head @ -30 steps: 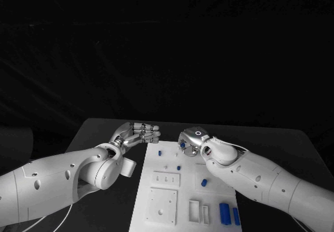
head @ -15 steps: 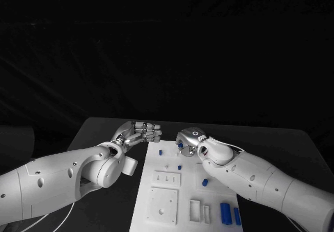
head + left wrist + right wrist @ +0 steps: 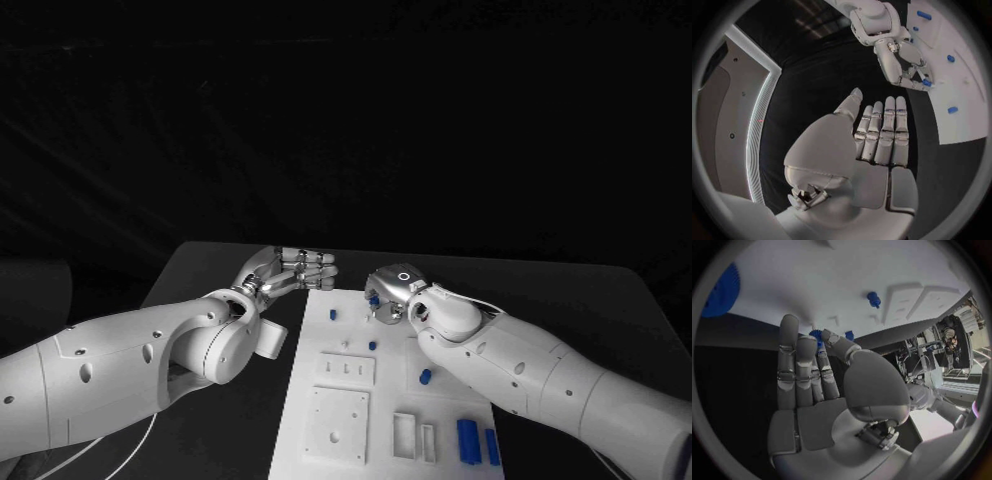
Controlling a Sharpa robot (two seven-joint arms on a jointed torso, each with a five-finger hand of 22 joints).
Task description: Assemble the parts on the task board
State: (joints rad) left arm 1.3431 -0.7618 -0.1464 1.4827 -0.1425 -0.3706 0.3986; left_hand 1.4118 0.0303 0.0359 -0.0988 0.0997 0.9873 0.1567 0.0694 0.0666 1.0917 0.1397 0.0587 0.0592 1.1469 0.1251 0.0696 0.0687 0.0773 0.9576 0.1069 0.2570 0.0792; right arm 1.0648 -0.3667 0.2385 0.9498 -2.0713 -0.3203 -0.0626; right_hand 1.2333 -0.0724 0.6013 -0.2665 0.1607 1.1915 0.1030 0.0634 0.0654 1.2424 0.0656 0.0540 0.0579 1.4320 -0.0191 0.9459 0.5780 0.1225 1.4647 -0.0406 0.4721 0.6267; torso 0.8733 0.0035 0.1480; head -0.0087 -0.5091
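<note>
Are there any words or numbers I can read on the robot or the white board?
None: no readable word, number or label shows on the flat white task board, the small blue parts or either silver robot hand.
A small ring mark on the right robot hand is a sign, not text.

The board (image 3: pixel 325 400) lies in the middle of the worktop (image 3: pixel 202 270), running from near to far. The left hand (image 3: pixel 293 272) sits over the worktop just left of the board's far left corner. The right hand (image 3: pixel 389 293) is over the board's far end. A small peg (image 3: pixel 333 315) stands on the board between the two hands. Another peg (image 3: pixel 424 377) lies mid-board toward the right. Two long pieces (image 3: pixel 467 441) lie at the near right corner.
</note>
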